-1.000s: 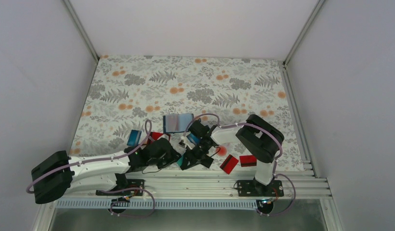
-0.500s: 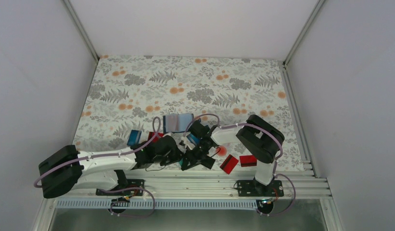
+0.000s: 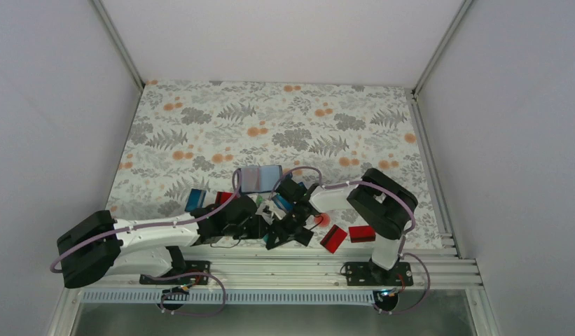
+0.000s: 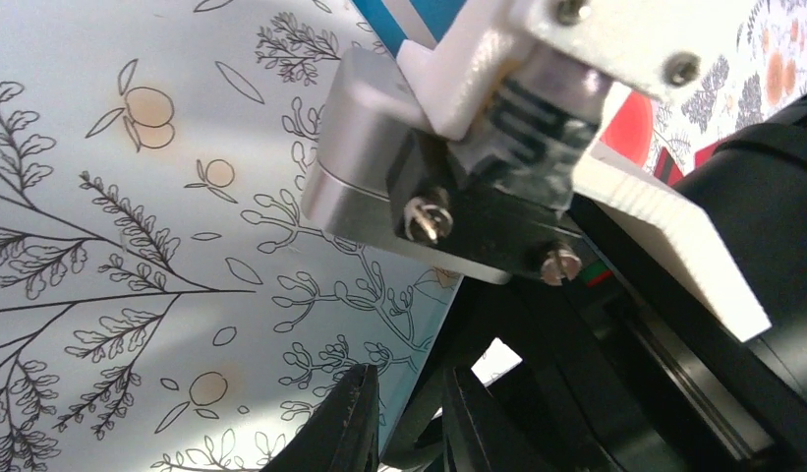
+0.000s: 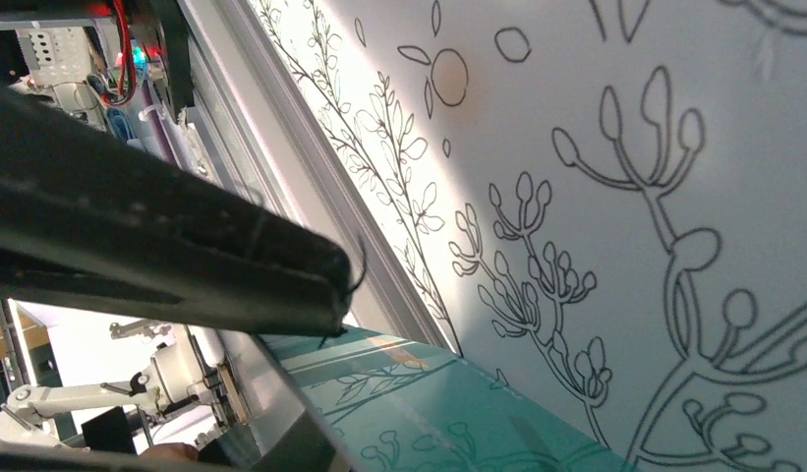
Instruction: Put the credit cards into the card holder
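The card holder [image 3: 260, 179] lies open on the patterned cloth, just beyond both grippers. My left gripper [image 3: 260, 221] and right gripper [image 3: 276, 228] meet tip to tip in front of it. A teal card [image 5: 458, 413] lies between the right gripper's [image 5: 325, 354] fingers and fills the bottom of that view. In the left wrist view the same card [image 4: 424, 388] shows edge-on between the left gripper's [image 4: 411, 374] fingers, which stand close around it. More credit cards lie around: a blue one [image 3: 195, 199] and red ones [image 3: 333, 239] [image 3: 361, 233] [image 3: 224, 197].
A clear piece with a red dot [image 3: 321, 218] lies right of the grippers. The metal rail [image 3: 291, 269] runs along the near edge, close behind the grippers. The right arm's wrist mount [image 4: 379, 167] hangs directly before the left wrist camera. White walls enclose the cloth on three sides.
The left arm has swung its gripper right and slightly away from the rail, closer against the right gripper. The teal card's corner near the rail still shows from above.
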Controlling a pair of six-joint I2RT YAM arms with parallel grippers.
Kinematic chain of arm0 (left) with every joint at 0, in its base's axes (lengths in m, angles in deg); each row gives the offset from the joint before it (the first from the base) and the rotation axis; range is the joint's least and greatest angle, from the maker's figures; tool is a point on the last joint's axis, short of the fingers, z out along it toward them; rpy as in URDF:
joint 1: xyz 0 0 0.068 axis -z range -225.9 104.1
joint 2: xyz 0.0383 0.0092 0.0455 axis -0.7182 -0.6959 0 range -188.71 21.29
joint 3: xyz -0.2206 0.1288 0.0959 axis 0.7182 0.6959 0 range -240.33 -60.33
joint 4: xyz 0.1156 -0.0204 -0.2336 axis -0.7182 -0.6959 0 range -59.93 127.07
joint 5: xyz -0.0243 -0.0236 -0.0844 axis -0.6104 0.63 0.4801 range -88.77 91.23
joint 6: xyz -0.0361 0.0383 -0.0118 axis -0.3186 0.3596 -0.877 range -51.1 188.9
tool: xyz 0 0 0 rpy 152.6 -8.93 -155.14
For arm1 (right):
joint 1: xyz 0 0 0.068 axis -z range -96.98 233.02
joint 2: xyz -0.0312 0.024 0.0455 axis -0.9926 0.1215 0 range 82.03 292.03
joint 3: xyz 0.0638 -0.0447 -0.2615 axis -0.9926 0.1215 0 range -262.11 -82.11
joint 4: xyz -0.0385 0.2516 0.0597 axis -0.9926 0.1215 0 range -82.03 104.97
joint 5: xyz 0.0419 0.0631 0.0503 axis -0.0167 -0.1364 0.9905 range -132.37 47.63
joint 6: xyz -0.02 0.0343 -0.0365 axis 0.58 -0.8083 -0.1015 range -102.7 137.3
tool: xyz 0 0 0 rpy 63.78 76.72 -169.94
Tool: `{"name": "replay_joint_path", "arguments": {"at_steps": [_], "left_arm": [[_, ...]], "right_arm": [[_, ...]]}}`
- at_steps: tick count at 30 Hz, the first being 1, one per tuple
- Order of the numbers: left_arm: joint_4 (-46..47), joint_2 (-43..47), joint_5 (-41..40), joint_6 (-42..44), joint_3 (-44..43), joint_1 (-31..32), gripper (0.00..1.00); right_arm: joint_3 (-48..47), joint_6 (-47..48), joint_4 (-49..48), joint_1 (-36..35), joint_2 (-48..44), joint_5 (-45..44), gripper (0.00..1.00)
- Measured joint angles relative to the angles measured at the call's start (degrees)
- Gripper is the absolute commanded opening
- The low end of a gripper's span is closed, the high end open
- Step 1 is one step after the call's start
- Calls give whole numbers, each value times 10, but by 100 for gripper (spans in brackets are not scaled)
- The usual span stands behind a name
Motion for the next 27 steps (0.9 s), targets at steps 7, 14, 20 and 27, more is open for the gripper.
{"name": "replay_joint_path", "arguments": {"at_steps": [7,14,20,27], "left_arm": [[17,-4,23,42,5,-2,17],[36,-30,52,70,5,0,3],[30,-31,51,86,-1,0,2],[-52,12,24,87,-41,-5,2]], "right_arm": [[8,5,3,-2,-6,-1,23],[14,5,4,-8,-6,-8,22],[13,5,6,-8,-9,-13,21],[-5,7,50,3,-43,-76,22]]}}
